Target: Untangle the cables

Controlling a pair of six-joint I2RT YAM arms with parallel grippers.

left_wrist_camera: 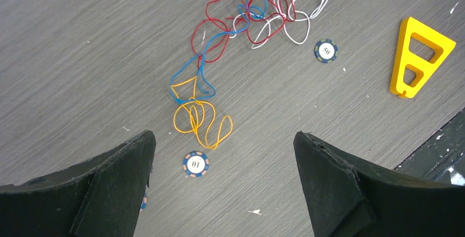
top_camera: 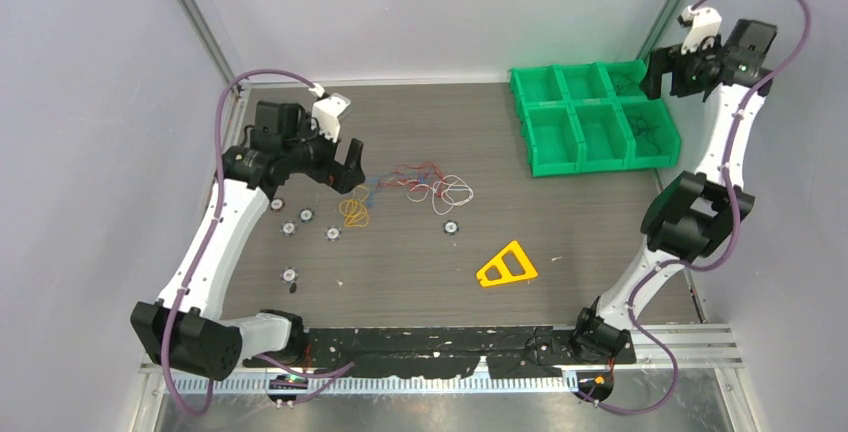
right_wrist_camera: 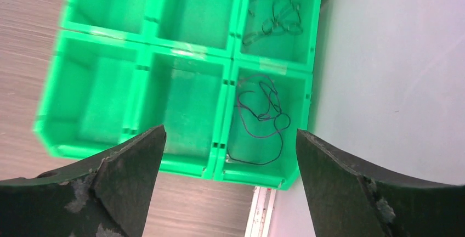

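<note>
The cables lie tangled at mid-table: a red cable [top_camera: 418,172] [left_wrist_camera: 193,38], a white cable [top_camera: 456,192] [left_wrist_camera: 308,28], a blue cable [top_camera: 375,188] [left_wrist_camera: 189,68] and a yellow-orange cable [top_camera: 354,214] [left_wrist_camera: 192,117], looped into each other. Two black cables rest in the green bin's right-hand compartments, one nearer [right_wrist_camera: 262,117] and one farther [right_wrist_camera: 272,20]. My left gripper [top_camera: 350,167] [left_wrist_camera: 225,134] hangs open just left of the tangle, above the table. My right gripper [top_camera: 658,72] [right_wrist_camera: 230,130] hovers open over the bin's right end, empty.
A green six-compartment bin [top_camera: 580,102] [right_wrist_camera: 131,152] stands at the back right by the wall. A yellow triangular piece [top_camera: 506,266] [left_wrist_camera: 419,56] lies front of centre. Several poker chips are scattered, one [left_wrist_camera: 196,164] below the yellow-orange loops and one [left_wrist_camera: 325,50] by the white cable.
</note>
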